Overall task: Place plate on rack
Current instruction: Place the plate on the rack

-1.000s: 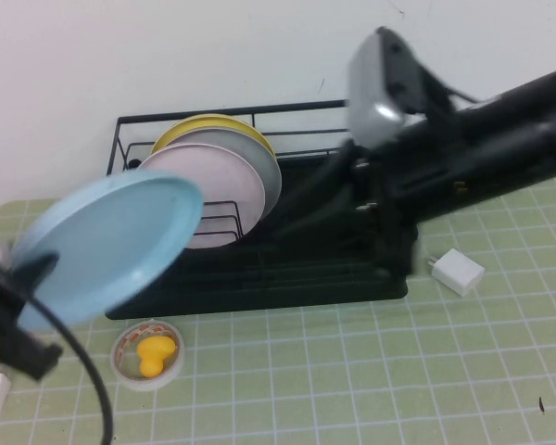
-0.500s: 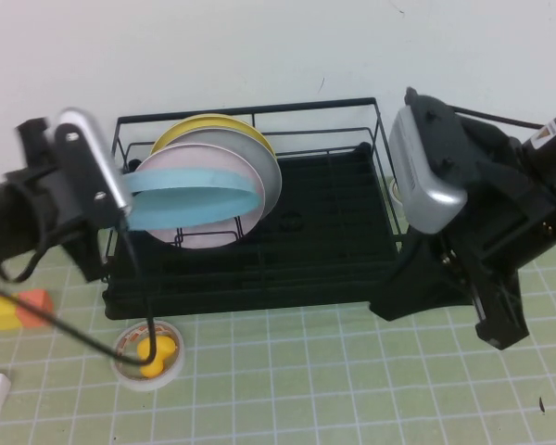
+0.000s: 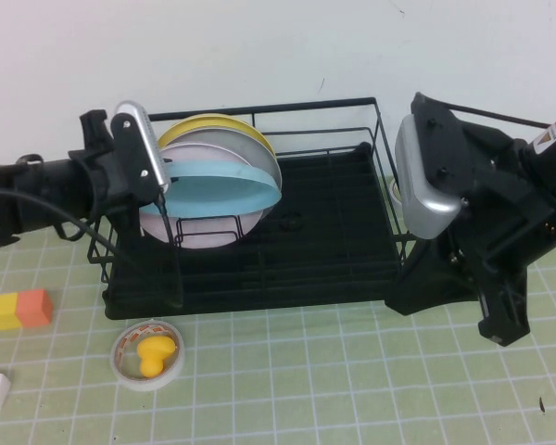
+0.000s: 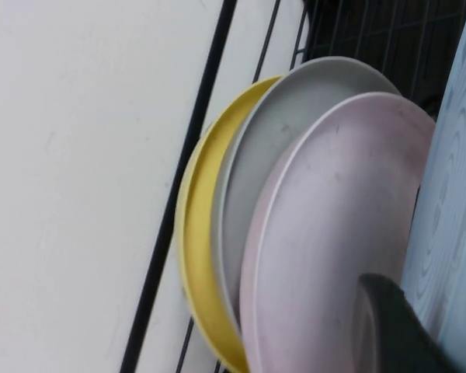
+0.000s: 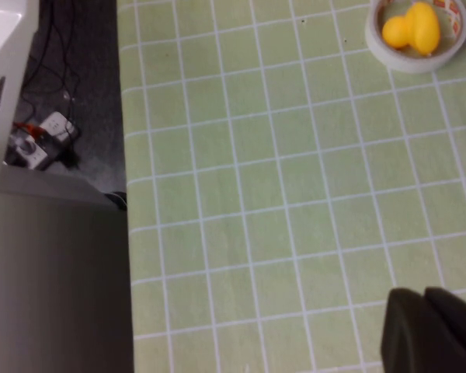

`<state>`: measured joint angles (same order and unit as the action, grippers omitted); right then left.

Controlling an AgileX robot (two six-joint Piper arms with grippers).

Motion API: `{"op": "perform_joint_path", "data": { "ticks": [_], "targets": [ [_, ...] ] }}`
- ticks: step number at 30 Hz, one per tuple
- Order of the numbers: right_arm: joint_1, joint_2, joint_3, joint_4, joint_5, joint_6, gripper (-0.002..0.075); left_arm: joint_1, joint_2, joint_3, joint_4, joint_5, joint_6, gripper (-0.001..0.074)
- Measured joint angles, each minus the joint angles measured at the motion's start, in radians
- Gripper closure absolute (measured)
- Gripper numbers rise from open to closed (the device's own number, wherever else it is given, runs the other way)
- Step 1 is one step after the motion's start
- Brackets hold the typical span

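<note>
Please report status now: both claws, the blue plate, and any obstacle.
Left claw at rack's left end, shut on blue plate. Plate over rack, in front of pink plate. Right claw parked right of rack, empty. No obstacle seen.

Black arms with silver wrist cameras and trailing black cables.

The left gripper (image 3: 167,181) is hidden behind its wrist camera; the plate (image 3: 224,184) covers the pink plate (image 3: 204,232) across its middle.
</note>
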<state>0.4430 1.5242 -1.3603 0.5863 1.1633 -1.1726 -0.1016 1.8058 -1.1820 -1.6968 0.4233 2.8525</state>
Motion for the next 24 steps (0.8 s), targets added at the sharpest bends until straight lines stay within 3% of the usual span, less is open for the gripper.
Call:
{"op": "perform_joint_path", "data": {
  "ticks": [7, 13, 16, 19, 24],
  "targets": [
    [0.0, 0.0, 0.0, -0.022, -0.012, 0.0, 0.0724, 0.0, 0.062, -0.052, 0.0, 0.016, -0.158, 0.0605],
    [0.0, 0.0, 0.0, -0.026, -0.014, 0.0, 0.0724, 0.0, 0.064, -0.056, -0.002, 0.02, -0.193, 0.04],
    [0.0, 0.0, 0.0, -0.033, -0.014, 0.038, 0.0724, 0.0, 0.064, -0.056, -0.002, 0.02, -0.2, 0.037],
    [0.0, -0.003, 0.0, -0.119, -0.011, 0.123, 0.0724, 0.0, 0.042, -0.056, -0.002, 0.02, -0.222, 0.0391],
    [0.0, -0.044, 0.0, -0.466, 0.048, 0.387, 0.0725, 0.0, -0.091, -0.056, 0.0, -0.031, -0.402, 0.0549]
  ]
}}
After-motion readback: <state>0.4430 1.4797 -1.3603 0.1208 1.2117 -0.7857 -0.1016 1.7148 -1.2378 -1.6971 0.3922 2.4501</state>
